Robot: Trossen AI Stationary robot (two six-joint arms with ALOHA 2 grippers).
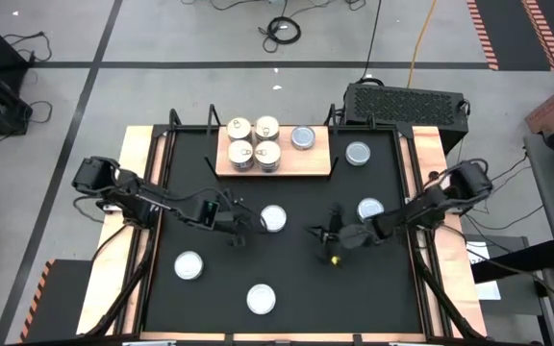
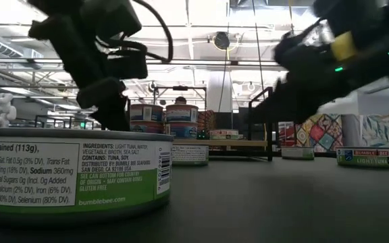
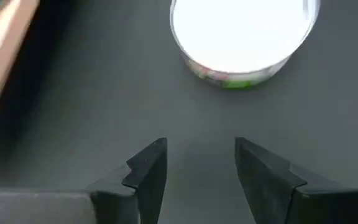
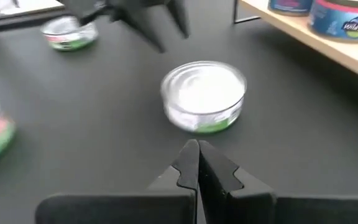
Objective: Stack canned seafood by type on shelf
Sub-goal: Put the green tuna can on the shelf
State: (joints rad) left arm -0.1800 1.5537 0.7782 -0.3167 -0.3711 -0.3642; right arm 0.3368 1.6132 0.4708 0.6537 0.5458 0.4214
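Tins of seafood are sitting flat on their bases across the black desk [image 1: 296, 279], round lids facing straight up, with no long axis to speak of. One silver-topped tin [image 1: 273, 219] is lying near the desk's middle, between the two grippers and touching neither. The left gripper [image 1: 242, 230] is hovering just beside it with its fingers [image 3: 149, 171] spread apart; in the left wrist view the tin [image 3: 241, 38] is lying ahead of the open gap, clear of both tips. The right gripper [image 1: 317, 232] is pointing at the same tin from the other side, its fingers [image 4: 219, 169] pressed together and holding nothing, the tin [image 4: 204, 96] sitting just beyond their tips.

On the shelf [image 1: 320, 163], a pale wooden board at the desk's far edge, four printed-top tins [image 1: 254, 142] are clustered together, with a plain-topped tin [image 1: 303, 138] standing beside them. Loose tins are resting off the board's end [image 1: 358, 153], near the right arm [image 1: 370, 209] and on the near half of the desk [image 1: 188, 265] [image 1: 261, 299].
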